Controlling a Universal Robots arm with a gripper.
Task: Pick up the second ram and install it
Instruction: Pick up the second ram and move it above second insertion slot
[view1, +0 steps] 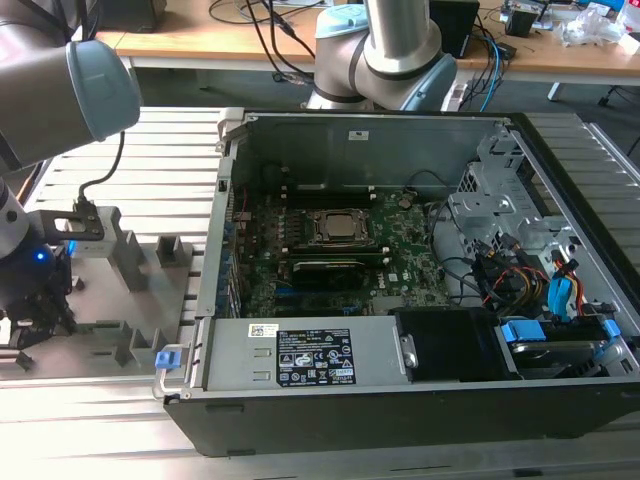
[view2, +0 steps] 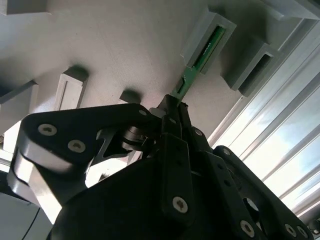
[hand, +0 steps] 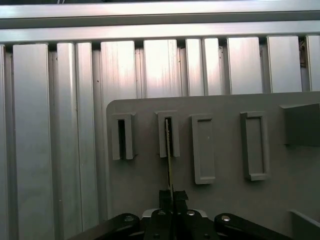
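Tool pinching the near end of the second ram, whose far end seemingly sits in a grey holder block slot, edge-on in the first wrist view.

Robotics lab — robot arm, opened computer, cabled bench

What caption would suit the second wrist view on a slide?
The arm's fingers pinch the second ram, its far end inside a grey holder block.
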